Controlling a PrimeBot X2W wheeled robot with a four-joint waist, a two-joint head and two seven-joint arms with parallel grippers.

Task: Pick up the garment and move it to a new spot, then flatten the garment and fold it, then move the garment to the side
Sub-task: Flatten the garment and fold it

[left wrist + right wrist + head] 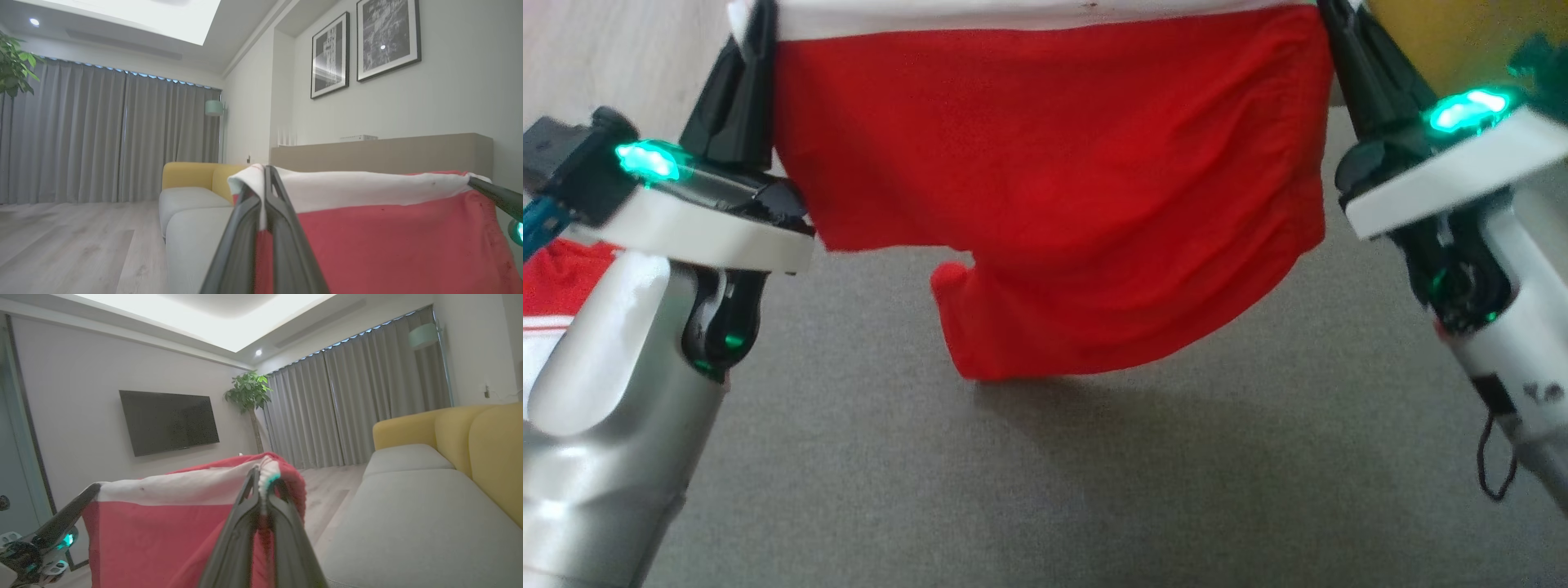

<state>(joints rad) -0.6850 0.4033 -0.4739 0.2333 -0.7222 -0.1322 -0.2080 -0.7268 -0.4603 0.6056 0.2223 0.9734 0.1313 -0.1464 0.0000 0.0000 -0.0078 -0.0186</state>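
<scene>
The garment (1054, 188) is red with a white band along its top edge. It hangs stretched between both grippers above the grey cushion (1045, 490), and its lower corner sags toward the cushion. My left gripper (758, 24) is shut on the garment's upper left corner. My right gripper (1330, 16) is shut on the upper right corner. In the left wrist view the left gripper (264, 173) pinches the white band of the garment (388, 241). In the right wrist view the right gripper (261, 475) clamps a bunched corner of the garment (163, 531).
Another red and white cloth (556, 286) lies at the left edge behind my left arm. A yellow sofa back (1445, 41) rises at the top right, and wooden floor (621, 57) lies at the top left. A wall television (169, 420) and a plant (249, 392) stand across the room.
</scene>
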